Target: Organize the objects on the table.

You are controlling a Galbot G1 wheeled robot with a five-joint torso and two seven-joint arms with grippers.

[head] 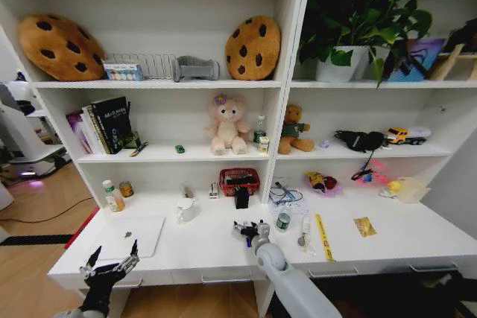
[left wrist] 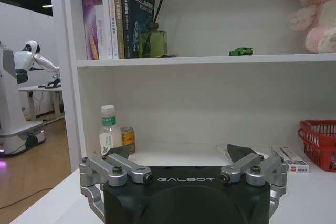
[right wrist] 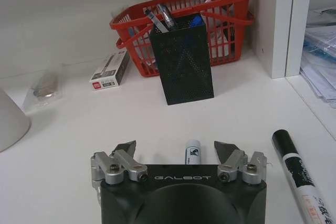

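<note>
My right gripper (head: 250,229) (right wrist: 176,150) hangs open low over the white table (head: 223,247), near its front middle. A white-capped blue pen (right wrist: 192,152) lies between its fingers, untouched. A black marker (right wrist: 297,178) rests close beside it. The green-labelled bottle (head: 283,221) and yellow ruler (head: 323,235) lie to the right. The silver laptop (head: 138,236) sits at the front left, and my left gripper (head: 113,255) (left wrist: 181,153) is open and empty just before it. The green toy car (head: 179,149) (left wrist: 240,51) stands on the shelf above.
A black mesh pen holder (right wrist: 182,59) with pens stands before a red basket (right wrist: 210,14) at the table's back. A white mug (head: 185,211), a small box (right wrist: 110,70), a bottle (left wrist: 107,132) and a can (left wrist: 127,139) are also there. A shelf upright (right wrist: 283,19) divides the desk.
</note>
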